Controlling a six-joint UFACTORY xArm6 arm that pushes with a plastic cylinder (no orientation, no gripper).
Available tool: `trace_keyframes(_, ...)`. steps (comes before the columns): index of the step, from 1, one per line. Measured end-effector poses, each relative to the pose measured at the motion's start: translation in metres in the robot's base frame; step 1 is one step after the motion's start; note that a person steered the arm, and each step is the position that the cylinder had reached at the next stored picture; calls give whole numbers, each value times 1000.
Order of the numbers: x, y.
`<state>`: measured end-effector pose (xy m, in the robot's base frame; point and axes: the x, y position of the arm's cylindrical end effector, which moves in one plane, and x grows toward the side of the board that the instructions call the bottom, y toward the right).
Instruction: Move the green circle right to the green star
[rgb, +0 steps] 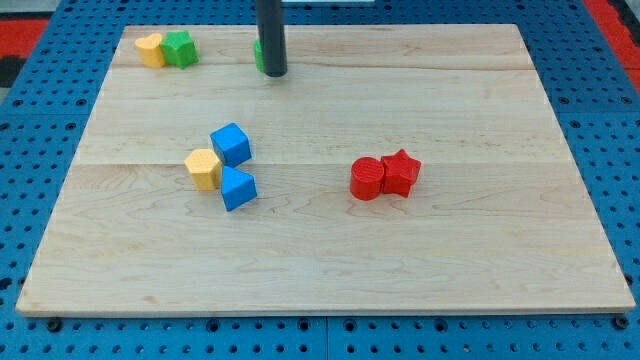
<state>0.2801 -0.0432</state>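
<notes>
The green star (180, 48) sits at the view's top left, touching a yellow heart-shaped block (150, 50) on its left. The green circle (258, 56) is near the view's top centre, mostly hidden behind my rod; only its left edge shows. My tip (273, 72) is low over the board, in front of the green circle at its near side. The green circle lies well to the right of the green star, with bare board between them.
A blue cube (231, 144), a yellow hexagon (203, 168) and a blue wedge-like block (238, 188) cluster left of centre. A red circle (367, 179) and red star (401, 172) touch each other right of centre. The wooden board (480, 270) lies on a blue pegboard.
</notes>
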Motion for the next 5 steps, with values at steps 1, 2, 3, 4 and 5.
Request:
trace_keyframes(1,-35,31)
trace_keyframes(2,-17,-14)
trace_keyframes(3,-1,-48)
trace_keyframes(4,-16,-81)
trace_keyframes(5,-26,-71)
